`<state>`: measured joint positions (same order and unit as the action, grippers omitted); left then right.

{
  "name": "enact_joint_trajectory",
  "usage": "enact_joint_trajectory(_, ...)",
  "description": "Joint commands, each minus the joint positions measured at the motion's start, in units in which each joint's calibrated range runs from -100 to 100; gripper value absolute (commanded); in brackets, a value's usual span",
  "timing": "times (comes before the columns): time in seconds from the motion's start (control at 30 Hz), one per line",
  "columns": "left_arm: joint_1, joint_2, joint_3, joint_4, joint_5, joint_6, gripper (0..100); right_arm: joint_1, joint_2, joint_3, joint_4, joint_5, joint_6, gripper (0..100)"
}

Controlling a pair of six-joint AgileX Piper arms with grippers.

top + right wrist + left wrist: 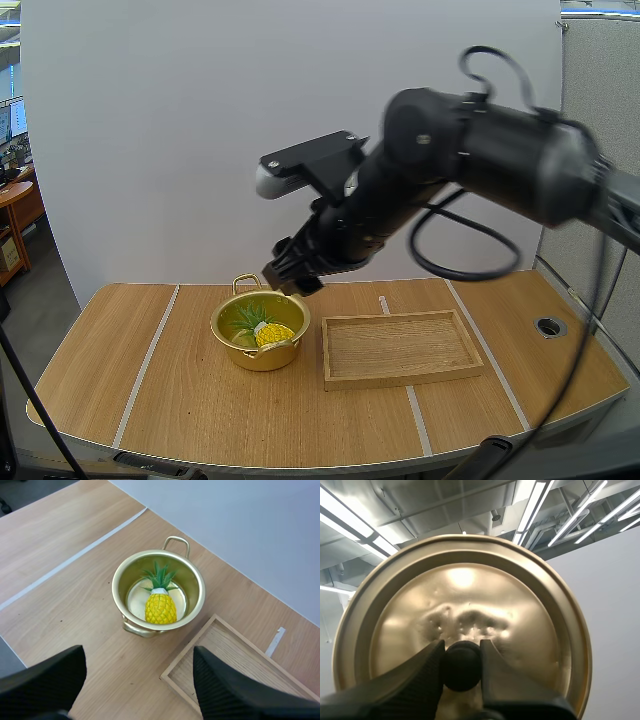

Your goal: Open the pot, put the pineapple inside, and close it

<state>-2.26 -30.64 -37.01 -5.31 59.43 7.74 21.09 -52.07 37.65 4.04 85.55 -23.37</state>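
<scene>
Pot (262, 358): stands open on the table (170, 400), just left of the wooden tray (400, 348), with one handle on its far side and one on its near side.
Pineapple (160, 608): lies on the bottom of the pot, yellow body toward the near side, green leaves pointing to the far side.
Lid (462, 590): off the pot, held up with its gold top face toward the left wrist camera; I cannot tell where it hangs over the table.
Left gripper (462, 644): fingers closed in on the lid's black knob (461, 669), pinching it from both sides.
Right gripper (290, 275): hangs above the table on the near side of the pot, fingers spread wide with nothing between them.
Wooden tray: flat on the table, right of the pot, apart from it.
</scene>
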Motion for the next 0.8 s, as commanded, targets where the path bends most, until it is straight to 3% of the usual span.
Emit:
enact_joint_trajectory(0.0, -0.01, -0.4, -0.5, 0.3, -1.8, -0.6, 0, 0.1, -5.2, 0.2, -0.3, 4.8, 1.1, 100)
enact_joint_trajectory(0.27, -0.01, -0.4, -0.5, 0.3, -1.8, -0.6, 0, 0.1, -16.2, 0.4, -1.5, 14.3, 2.1, 100)
enact_joint_trajectory(0.53, -0.01, -0.4, -0.5, 0.3, -1.8, -0.6, 0, -0.8, -24.7, 0.6, -4.4, 14.4, 4.2, 100)
enact_joint_trajectory(0.77, -0.01, -0.4, -0.5, 0.3, -1.8, -0.6, 0, -3.8, -27.9, 1.2, -0.7, 14.4, 4.4, 100)
